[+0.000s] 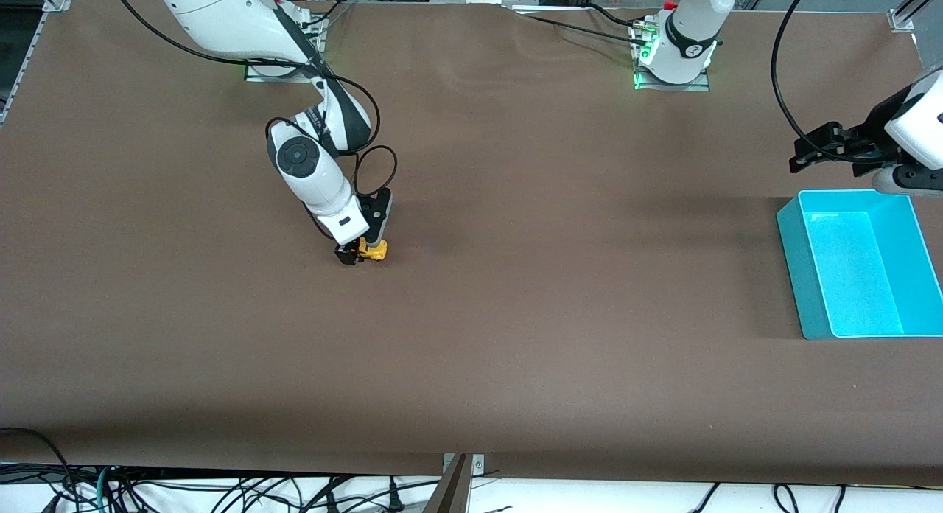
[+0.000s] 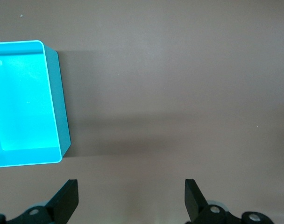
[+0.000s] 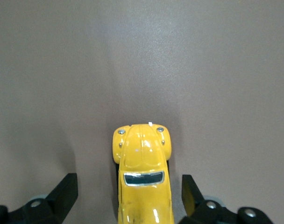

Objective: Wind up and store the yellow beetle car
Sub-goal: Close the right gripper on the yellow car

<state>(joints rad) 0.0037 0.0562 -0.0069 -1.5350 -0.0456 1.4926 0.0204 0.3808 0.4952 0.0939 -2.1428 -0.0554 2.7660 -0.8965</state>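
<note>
We take the turquoise bin (image 1: pixel 854 273) as our landmark; it sits at the left arm's end of the brown table (image 1: pixel 516 351), and in both the front and left wrist views it holds nothing.

The yellow beetle car (image 1: pixel 373 251) rests on the table well apart from the bin, toward the right arm's end. The right gripper (image 1: pixel 359 253) is down at the car. In the right wrist view the car (image 3: pixel 144 177) lies lengthwise between the two fingers (image 3: pixel 62 193), nose pointing away from the wrist, and we see a gap of bare table on each side of its body. So we read this claw as spread around the car, not yet pinching it.

The left gripper (image 1: pixel 814 150) hangs in the air just beside the bin, at its edge farther from the front camera, and waits. Its fingers (image 2: pixel 67 198) are spread wide with nothing between them.

We judge that the winding step is only about to begin: the car is straddled but not gripped. The next move calls for pressing the fingers onto the car's sides squarely, since a rounded body may squirt out of an off-centre pinch. Winding then likely means dragging it backward with the wheels pressed to the table, before it goes to the bin.
</note>
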